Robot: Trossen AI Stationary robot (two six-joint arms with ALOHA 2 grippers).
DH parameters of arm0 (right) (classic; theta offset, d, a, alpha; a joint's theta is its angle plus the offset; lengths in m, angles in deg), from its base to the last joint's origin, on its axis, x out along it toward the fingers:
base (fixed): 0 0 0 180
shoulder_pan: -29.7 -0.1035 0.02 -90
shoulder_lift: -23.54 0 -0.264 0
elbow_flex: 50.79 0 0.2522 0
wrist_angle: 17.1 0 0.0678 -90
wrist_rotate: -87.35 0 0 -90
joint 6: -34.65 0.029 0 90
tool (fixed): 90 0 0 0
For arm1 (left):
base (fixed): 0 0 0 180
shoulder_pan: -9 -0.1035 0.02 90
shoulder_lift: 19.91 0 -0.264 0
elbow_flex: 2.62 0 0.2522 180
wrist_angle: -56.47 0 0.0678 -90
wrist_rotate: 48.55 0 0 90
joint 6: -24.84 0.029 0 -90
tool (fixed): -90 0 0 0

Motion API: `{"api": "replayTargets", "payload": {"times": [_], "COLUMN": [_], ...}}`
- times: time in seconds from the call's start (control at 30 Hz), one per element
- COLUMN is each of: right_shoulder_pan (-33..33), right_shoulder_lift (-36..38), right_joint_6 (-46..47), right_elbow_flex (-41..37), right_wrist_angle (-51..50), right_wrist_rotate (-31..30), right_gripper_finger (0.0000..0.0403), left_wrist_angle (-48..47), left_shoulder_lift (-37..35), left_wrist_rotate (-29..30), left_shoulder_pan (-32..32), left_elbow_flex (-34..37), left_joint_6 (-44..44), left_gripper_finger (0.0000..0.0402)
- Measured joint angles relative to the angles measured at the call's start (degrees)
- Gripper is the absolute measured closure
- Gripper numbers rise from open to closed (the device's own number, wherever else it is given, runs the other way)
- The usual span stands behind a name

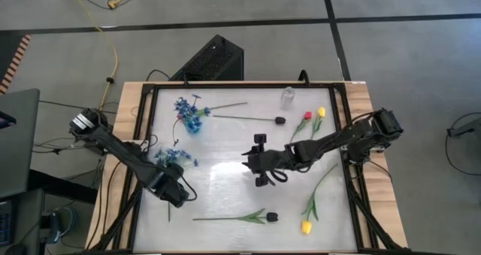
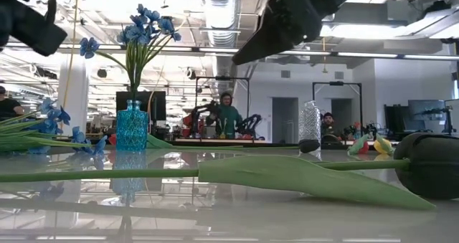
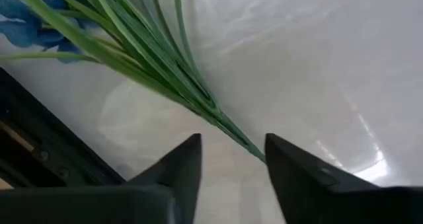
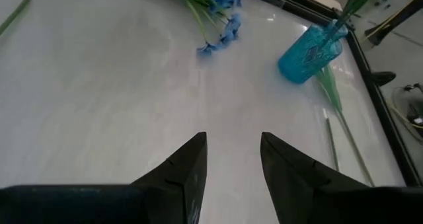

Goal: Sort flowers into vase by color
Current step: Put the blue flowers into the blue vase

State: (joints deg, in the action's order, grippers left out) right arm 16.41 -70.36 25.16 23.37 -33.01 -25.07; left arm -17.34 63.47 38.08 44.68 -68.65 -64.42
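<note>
Now blue spray stem between parted left gripper jaws (untouched).

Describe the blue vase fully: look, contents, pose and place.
The blue vase is a small bottle of clear turquoise glass with a patterned body and narrow neck. It stands upright on the white tabletop near the far left corner. A blue flower spray on thin green stems rises from its mouth, and long green leaves lie on the table behind the vase. Neither arm touches it.
</note>
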Motion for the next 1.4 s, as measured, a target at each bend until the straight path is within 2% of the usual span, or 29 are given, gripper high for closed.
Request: {"api": "replayTargets", "payload": {"times": [0.17, 0.3, 0.47, 0.63, 0.73, 0.83, 0.9, 1.03, 1.13, 1.17, 1.4], "right_shoulder_pan": [3.4, 5.7, 7.6, 8.2, 8.1, 8.1, 8.1, 8.1, 8.1, 8.1, 8.1], "right_shoulder_lift": [0.0, -0.2, -0.2, -0.2, -0.2, -0.2, -0.2, -0.2, -0.2, -0.2, -0.2], "right_joint_6": [0.0, 0.0, 0.0, 0.0, 0.3, 0.4, 0.4, 0.4, 0.4, 0.4, 0.5], "right_elbow_flex": [0.0, 0.0, 0.0, 0.0, 0.0, 0.0, 0.0, 0.0, 0.0, 0.0, 0.0], "right_wrist_angle": [1.0, 1.4, 1.4, 1.4, 1.3, 1.1, 1.1, 1.1, 1.1, 1.1, 1.2], "right_wrist_rotate": [4.7, 7.9, 10.6, 10.8, 10.8, 10.8, 10.8, 10.8, 10.8, 10.8, 10.8], "right_gripper_finger": [0.0236, 0.0236, 0.0236, 0.0236, 0.0236, 0.0236, 0.0236, 0.0236, 0.0236, 0.0236, 0.0236], "left_wrist_angle": [-0.2, 0.1, 5.8, 15.1, 15.4, 15.5, 15.9, 16.0, 16.1, 16.1, 16.3], "left_shoulder_lift": [1.9, 2.2, 2.1, 2.2, 2.1, 1.9, 1.9, 1.8, 1.9, 1.9, 2.1], "left_wrist_rotate": [-0.8, 3.0, 7.2, 11.3, 11.1, 10.7, 10.3, 9.2, 12.1, 13.8, 30.5], "left_shoulder_pan": [1.2, 3.1, 6.1, 8.4, 8.5, 8.5, 8.4, 7.8, 7.7, 7.7, 6.2], "left_elbow_flex": [0.0, 0.3, 4.1, 9.4, 10.5, 11.2, 11.5, 11.6, 11.1, 10.8, 3.7], "left_joint_6": [-5.6, -12.3, -19.3, -24.2, -24.2, -23.2, -21.5, -15.9, -10.1, -8.4, 12.1], "left_gripper_finger": [0.0166, 0.0136, 0.0127, 0.0127, 0.0129, 0.0154, 0.0188, 0.0285, 0.0368, 0.0384, 0.0387]}}
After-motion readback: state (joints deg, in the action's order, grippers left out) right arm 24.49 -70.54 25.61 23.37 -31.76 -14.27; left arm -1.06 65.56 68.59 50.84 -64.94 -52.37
